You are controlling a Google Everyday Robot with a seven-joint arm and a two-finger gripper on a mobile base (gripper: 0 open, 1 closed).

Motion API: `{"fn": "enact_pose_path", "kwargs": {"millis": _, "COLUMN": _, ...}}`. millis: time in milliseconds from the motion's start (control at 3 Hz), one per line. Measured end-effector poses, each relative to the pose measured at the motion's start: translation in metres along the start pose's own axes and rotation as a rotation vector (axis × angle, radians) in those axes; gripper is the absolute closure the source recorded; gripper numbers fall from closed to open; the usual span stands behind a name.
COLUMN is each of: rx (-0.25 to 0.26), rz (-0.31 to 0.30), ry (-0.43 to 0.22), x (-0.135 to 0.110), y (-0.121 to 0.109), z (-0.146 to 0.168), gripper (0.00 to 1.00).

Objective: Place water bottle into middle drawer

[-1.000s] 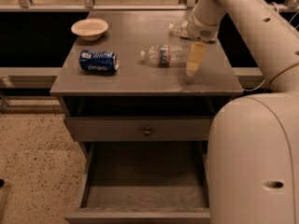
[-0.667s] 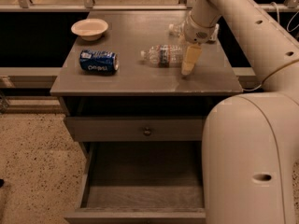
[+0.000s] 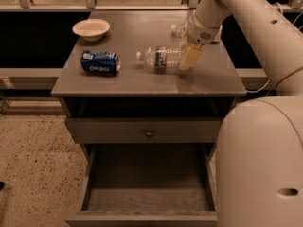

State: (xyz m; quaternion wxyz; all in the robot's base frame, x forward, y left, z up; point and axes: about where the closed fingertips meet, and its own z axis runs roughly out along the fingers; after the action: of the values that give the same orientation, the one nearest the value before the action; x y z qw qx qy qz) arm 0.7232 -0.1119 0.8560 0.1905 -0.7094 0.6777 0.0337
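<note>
The water bottle [image 3: 163, 56] lies on its side on the grey cabinet top [image 3: 142, 82]. It is clear and ribbed, with a narrow blue-and-red band, and its white cap points left toward a blue Pepsi can [image 3: 100, 62]. The gripper [image 3: 190, 58] sits at the bottle's base end; I cannot tell whether it is spread or pinching. Below, the middle drawer [image 3: 142, 217] stands pulled open.

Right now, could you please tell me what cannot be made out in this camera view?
- Claw, at the water bottle's base above the cabinet top: contact unclear.
- Second bottle: mostly hidden behind the arm.
- Open bottom drawer: right side hidden by robot body, front cut by bottom edge.
</note>
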Motion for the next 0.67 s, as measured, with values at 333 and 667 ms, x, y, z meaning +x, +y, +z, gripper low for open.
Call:
{"fn": "enact_pose_path", "kwargs": {"millis": 333, "rx": 0.032, "rz": 0.009, "ry": -0.104, "x": -0.016, "y": 0.023, "z": -0.031, "gripper": 0.88}}
{"fn": "enact_pose_path", "kwargs": {"millis": 667, "rx": 0.133, "rz": 0.034, "ry": -0.152, "x": -0.023, "y": 0.052, "z": -0.084, "gripper": 1.00}}
